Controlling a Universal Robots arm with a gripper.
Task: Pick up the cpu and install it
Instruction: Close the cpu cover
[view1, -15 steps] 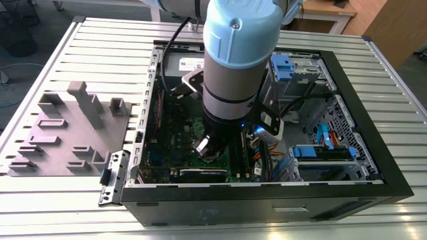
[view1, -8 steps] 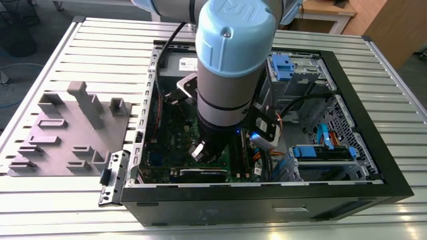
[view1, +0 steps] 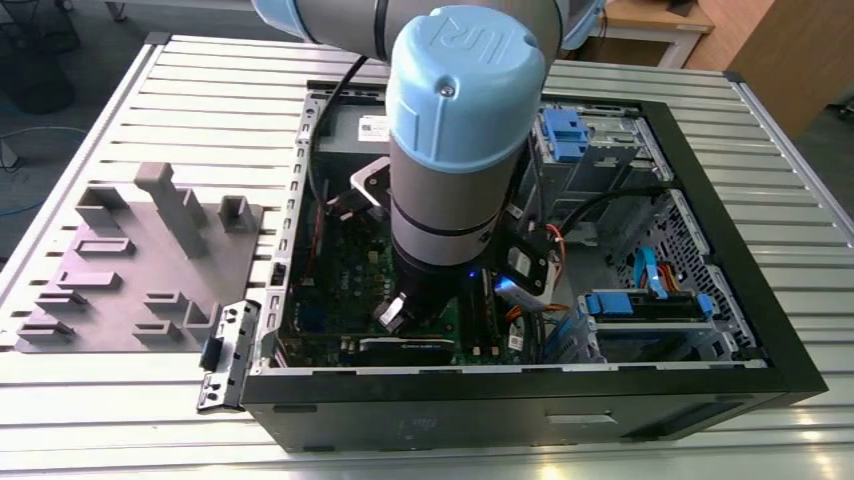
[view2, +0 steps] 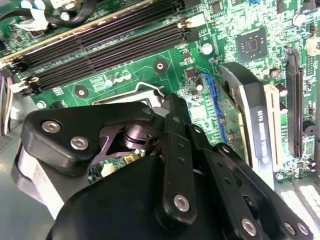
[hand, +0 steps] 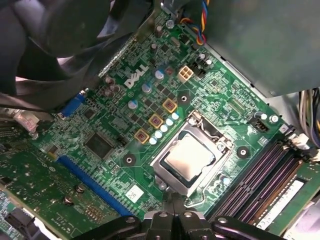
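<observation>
In the first wrist view the cpu (hand: 190, 157), a small square chip with a pale metal top, lies flat inside the shiny socket frame (hand: 159, 167) on the green motherboard (hand: 105, 115). My gripper (hand: 173, 204) hovers just beside the socket's edge, fingers together and holding nothing, apart from the chip. In the second wrist view the socket's wire lever (view2: 145, 89) shows past the gripper's black body. In the exterior view my arm (view1: 454, 150) reaches straight down into the open computer case (view1: 747, 330).
Black memory slots (hand: 260, 175) run beside the socket. A long blue slot (hand: 90, 180) and an expansion card (view2: 255, 120) lie on its other side. Cables and blue drive bays (view1: 641, 300) fill the case's right in the exterior view. A grey fixture plate (view1: 134, 270) sits left of it.
</observation>
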